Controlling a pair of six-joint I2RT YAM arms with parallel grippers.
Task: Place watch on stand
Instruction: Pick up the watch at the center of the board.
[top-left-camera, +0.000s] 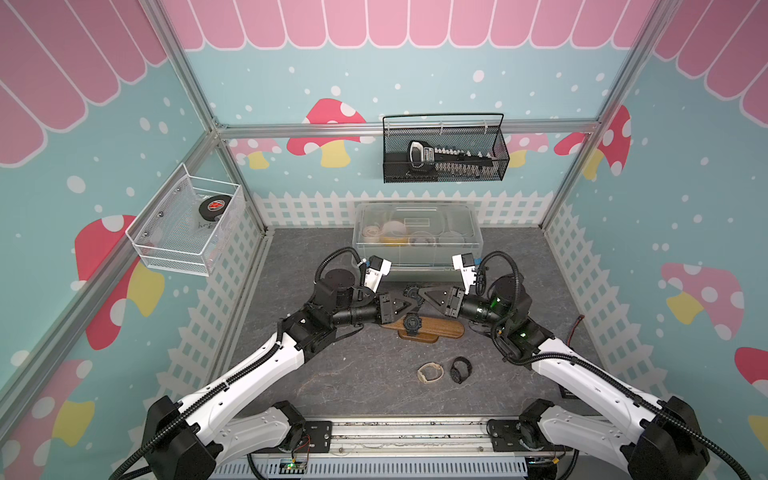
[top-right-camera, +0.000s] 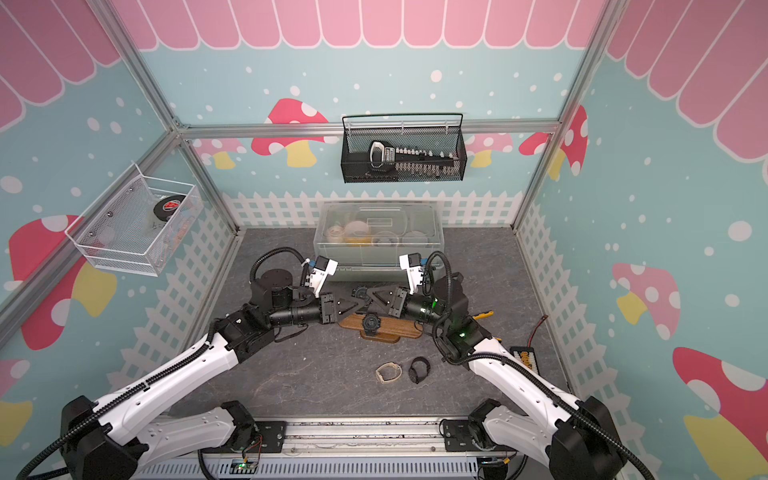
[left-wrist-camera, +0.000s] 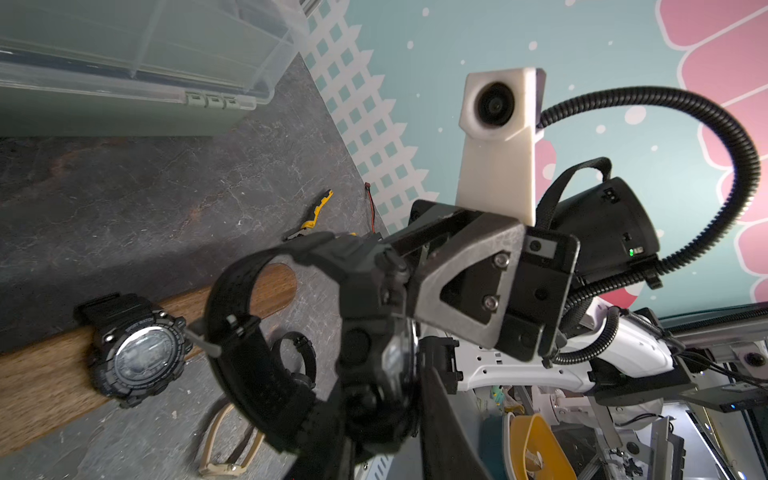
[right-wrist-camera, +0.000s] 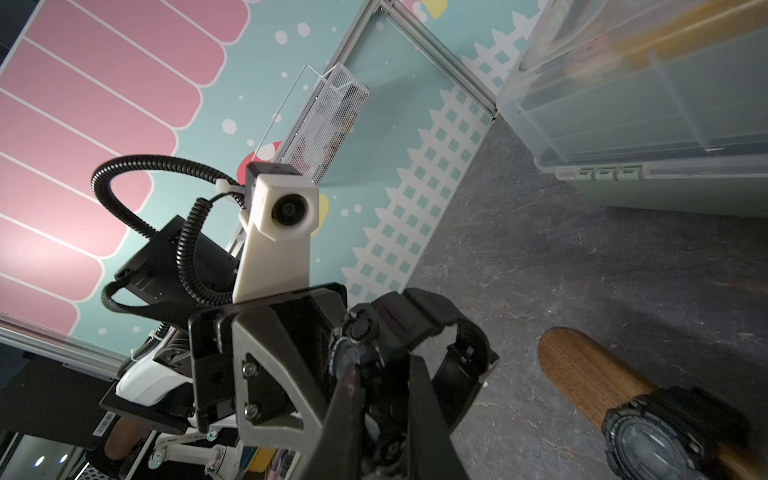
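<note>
In both top views I get only scraps of the held watch (top-left-camera: 412, 291): the left claw (top-left-camera: 409, 304) and right claw (top-left-camera: 419, 296) cover it, and part of the stand (top-left-camera: 446, 328) too. In the left wrist view the watch masks the left claw's fingertips, so I can't tell its grip. The clear box (top-left-camera: 415, 259) shows only blurred contents.

Lab cell: aluminium frame (top-left-camera: 407, 126), mushroom wallpaper (top-left-camera: 328, 120)
</note>
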